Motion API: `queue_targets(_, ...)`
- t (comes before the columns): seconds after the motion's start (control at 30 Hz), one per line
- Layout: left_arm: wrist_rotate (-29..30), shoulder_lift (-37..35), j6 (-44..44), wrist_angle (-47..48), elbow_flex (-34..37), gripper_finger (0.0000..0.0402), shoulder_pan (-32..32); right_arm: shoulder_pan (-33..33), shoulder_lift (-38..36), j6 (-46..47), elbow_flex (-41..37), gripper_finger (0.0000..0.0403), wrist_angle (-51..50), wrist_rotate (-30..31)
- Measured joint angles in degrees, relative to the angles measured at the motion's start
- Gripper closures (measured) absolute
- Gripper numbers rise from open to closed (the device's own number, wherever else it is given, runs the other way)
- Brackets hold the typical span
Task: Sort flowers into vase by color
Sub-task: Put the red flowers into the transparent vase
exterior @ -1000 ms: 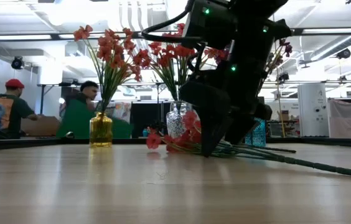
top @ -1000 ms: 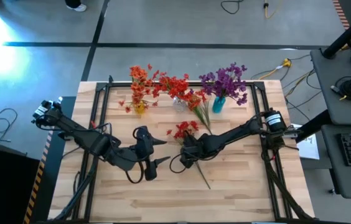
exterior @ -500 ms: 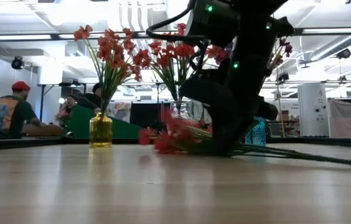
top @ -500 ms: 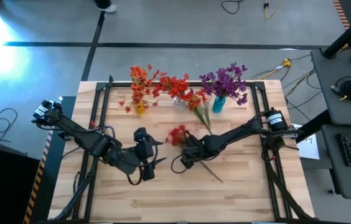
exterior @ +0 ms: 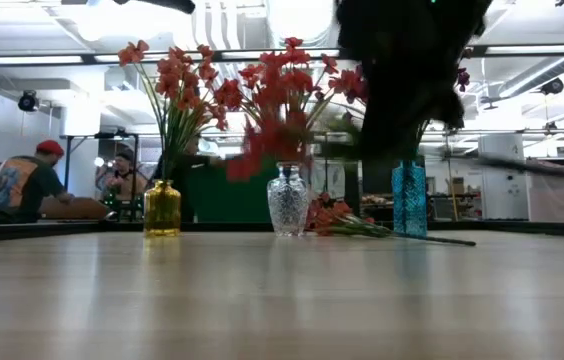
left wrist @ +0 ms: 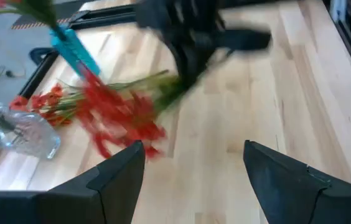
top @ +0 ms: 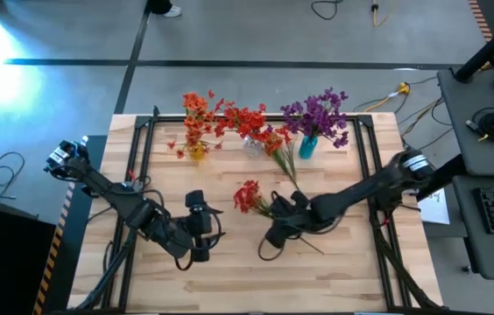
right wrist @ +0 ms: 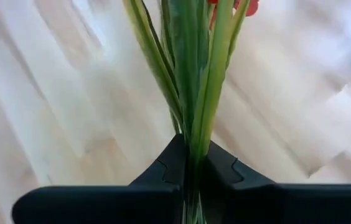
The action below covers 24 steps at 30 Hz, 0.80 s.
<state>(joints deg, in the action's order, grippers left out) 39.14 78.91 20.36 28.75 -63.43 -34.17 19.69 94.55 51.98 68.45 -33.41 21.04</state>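
Held sprig: a red flower sprig [top: 249, 196] was near the middle of the table, clamped by its green stems [right wrist: 195, 81] in the right gripper [top: 279, 206]; its blossoms pointed toward the left arm.
Right gripper: its two dark fingers [right wrist: 166, 167] were pressed together on the stems, seen clearly in the right wrist view.
Loose sprig: another red sprig [exterior: 347, 219] lay flat on the table near the far edge, between the clear vase and the blue vase.
Yellow vase: a yellow vase [exterior: 162, 208] stood at the far edge toward the left corner and held orange-red flowers [top: 194, 115].
Clear vase: a clear glass vase [exterior: 287, 201] stood mid far edge and held red flowers [top: 245, 119].
Blue vase: a blue vase [exterior: 409, 199] stood at the far edge to the right and held purple flowers [top: 319, 115].
Left gripper: the left gripper [top: 201, 232] waited over the table's left half, fingers [left wrist: 114, 169] spread apart, holding nothing.
Table: a light wooden table [top: 229, 280] carried everything.
Hard to make out: in the low view the right arm was a dark blur covering the blue vase's flowers; the held sprig was smeared in the left wrist view.
Background: two people [exterior: 32, 182] showed beyond the table in the low view.
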Motion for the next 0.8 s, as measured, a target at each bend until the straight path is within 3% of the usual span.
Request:
queue_targets(0.17,-1.29,0.00,-9.38,-8.59,4.39,0.0144,0.46,1.69,-9.60,-5.99,-7.20,0.0387,11.98,6.31)
queue_targets(0.4,-1.16,0.00,-25.27,-21.64,6.77,0.0144,4.19,1.30,-21.31,-28.14,-22.54,0.0388,49.77,10.51)
queue_targets(0.57,-1.05,-0.10,-29.01,-26.69,6.77,0.0144,5.84,0.91,-22.86,-42.65,-28.53,0.0389,74.62,10.69)
queue_targets(0.67,0.69,-0.11,-35.59,-29.34,6.77,0.0144,6.58,0.91,-21.95,-48.65,-28.92,0.0389,81.97,12.11)
queue_targets(0.8,1.10,-0.20,-39.06,-31.94,6.77,0.0144,9.67,0.80,-21.26,-56.79,-27.55,0.0390,88.46,19.52)
